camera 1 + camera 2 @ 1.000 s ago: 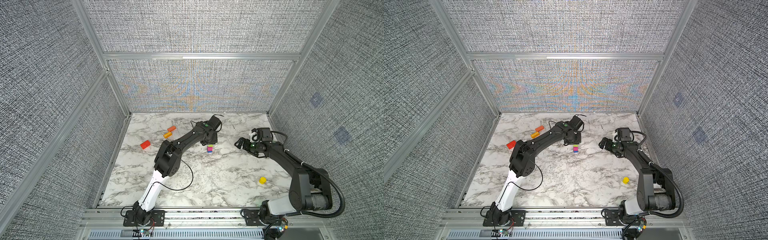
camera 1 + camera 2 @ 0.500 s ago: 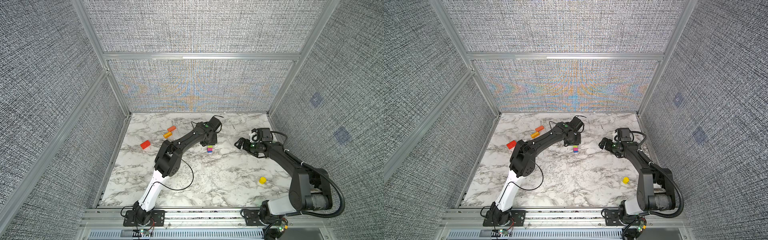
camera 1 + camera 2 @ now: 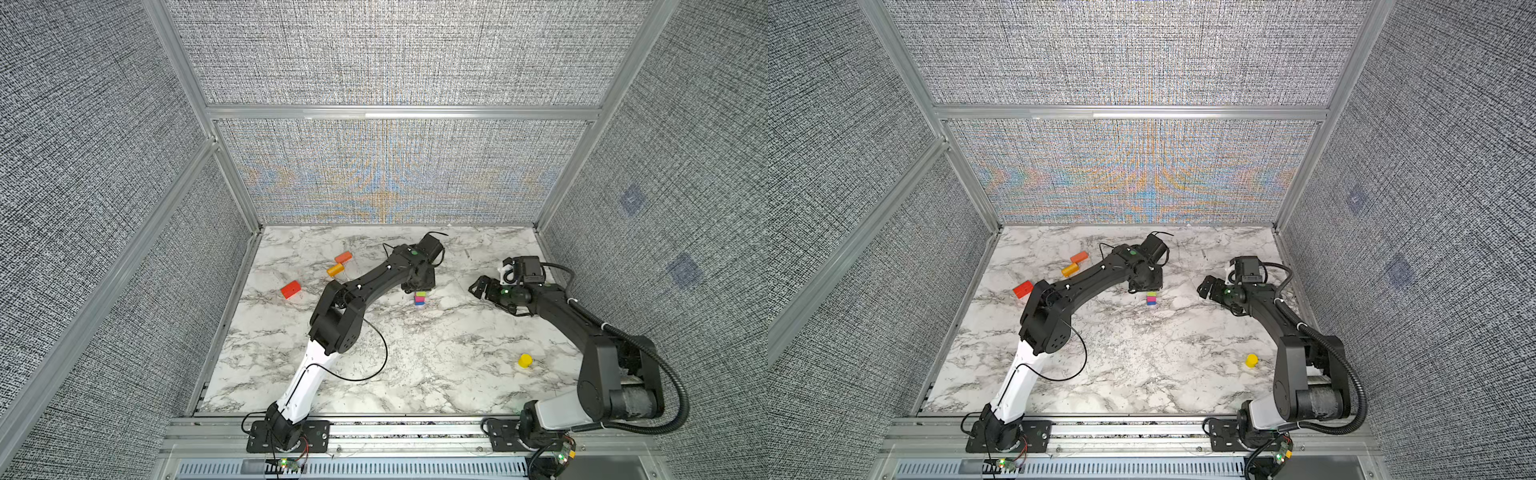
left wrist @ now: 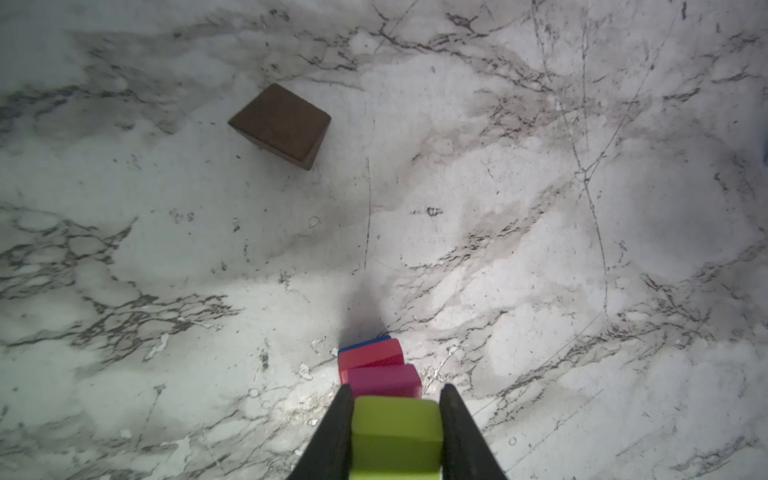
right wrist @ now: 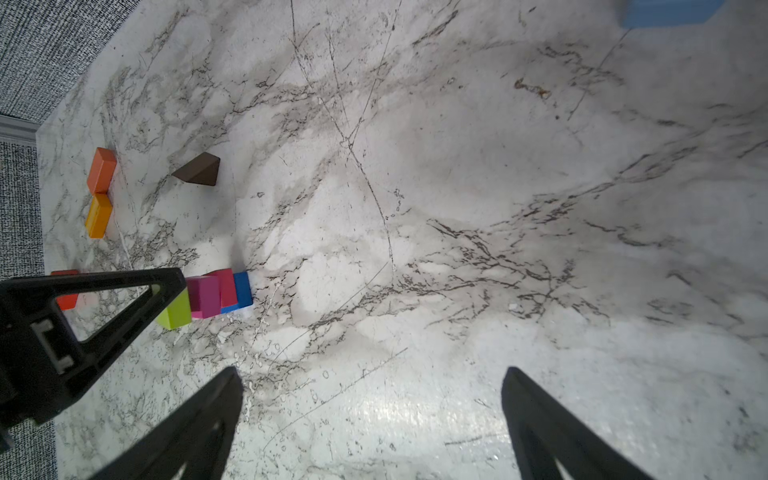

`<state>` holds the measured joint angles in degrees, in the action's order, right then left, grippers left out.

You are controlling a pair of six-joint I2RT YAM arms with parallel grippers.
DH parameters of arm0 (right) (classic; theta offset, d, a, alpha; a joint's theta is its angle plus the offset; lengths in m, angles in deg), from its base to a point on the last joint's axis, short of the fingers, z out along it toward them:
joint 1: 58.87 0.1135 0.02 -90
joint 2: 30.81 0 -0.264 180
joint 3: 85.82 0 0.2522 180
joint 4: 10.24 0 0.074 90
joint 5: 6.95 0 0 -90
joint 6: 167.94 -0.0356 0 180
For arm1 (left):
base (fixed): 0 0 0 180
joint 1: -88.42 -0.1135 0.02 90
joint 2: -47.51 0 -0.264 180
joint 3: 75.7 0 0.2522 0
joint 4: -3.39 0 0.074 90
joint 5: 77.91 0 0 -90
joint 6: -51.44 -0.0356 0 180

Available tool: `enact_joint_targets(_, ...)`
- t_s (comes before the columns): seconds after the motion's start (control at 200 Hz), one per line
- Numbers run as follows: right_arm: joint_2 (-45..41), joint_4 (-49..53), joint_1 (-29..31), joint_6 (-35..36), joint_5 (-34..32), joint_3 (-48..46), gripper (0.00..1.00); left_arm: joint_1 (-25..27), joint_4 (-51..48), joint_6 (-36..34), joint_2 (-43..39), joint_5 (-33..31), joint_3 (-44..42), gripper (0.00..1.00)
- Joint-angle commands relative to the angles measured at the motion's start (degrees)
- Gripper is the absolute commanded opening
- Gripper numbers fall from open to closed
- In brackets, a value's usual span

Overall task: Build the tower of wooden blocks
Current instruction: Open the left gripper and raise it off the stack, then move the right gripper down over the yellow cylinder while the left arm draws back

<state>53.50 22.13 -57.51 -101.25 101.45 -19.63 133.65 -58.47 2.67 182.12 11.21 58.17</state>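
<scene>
Clamping the lime-green block by two opposite flat sides, the left pincer holds it at the top of the tower, which stands on the far half of the table, near its middle. Under the green piece the right wrist view shows a magenta block, a red-pink slab and a blue slab at the base. The green one looks to touch the magenta one, but I cannot tell whether its full weight is down. The right pincer is spread wide and holds nothing, off to the tower's side.

The pieces look like small painted wood, so probably light and rigid with no give. The smooth paint likely grips little between layers. In the left wrist view the layers sit slightly out of square, so a sideways nudge could slide or topple them. The present hold on flat parallel faces seems right.

Of the loose pieces, the brown wedge has sloping faces and is best taken by its two parallel ends. The yellow cylinder needs a hold straight across its round side. The orange slab, amber block and red block suit a hold across their narrow width.
</scene>
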Motion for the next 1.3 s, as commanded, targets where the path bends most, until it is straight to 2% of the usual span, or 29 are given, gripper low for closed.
enact_joint_targets(0.0, -0.5, -0.1, 0.0, 0.3, -0.1, -0.2, 0.99, 0.0, 0.0, 0.4, 0.4, 0.4, 0.1, 0.36)
enact_joint_targets(0.245, -0.2, 0.0, 0.0, 0.3, -0.1, -0.1, 0.99, 0.0, -0.2, 0.1, 0.1, 0.0, 0.2, 0.43)
enact_joint_targets(0.49, -1.5, 2.2, 0.0, 0.8, -1.1, 1.0, 0.99, -0.4, -1.3, -0.8, -2.1, -2.3, 0.4, 0.62)
enact_joint_targets(0.685, -3.5, 8.0, 0.0, 1.8, -3.6, 3.5, 0.99, -1.8, -3.5, -0.7, -7.0, -5.5, -0.7, 0.81)
enact_joint_targets(0.79, -4.1, 13.4, 0.0, 2.6, -6.5, 6.3, 0.99, -2.1, -1.3, -0.9, -11.1, -8.7, -5.1, 0.87)
enact_joint_targets(0.87, -4.1, 18.0, 0.0, 3.1, -9.5, 7.9, 0.99, -2.7, 2.1, -1.7, -14.2, -9.4, -10.0, 0.88)
enact_joint_targets(0.995, -4.4, 25.3, -0.3, 3.3, -15.3, 9.8, 0.99, -4.5, 10.7, -2.4, -20.4, -8.3, -21.0, 0.88)
enact_joint_targets(1.155, -5.9, 31.2, -2.5, 1.3, -17.3, 8.3, 0.99, -7.8, 23.8, -1.4, -27.8, -3.7, -36.5, 0.88)
enact_joint_targets(1.296, -8.2, 34.3, -4.8, -1.1, -18.4, 6.1, 0.99, -9.0, 28.2, -2.3, -30.3, -3.5, -42.8, 0.88)
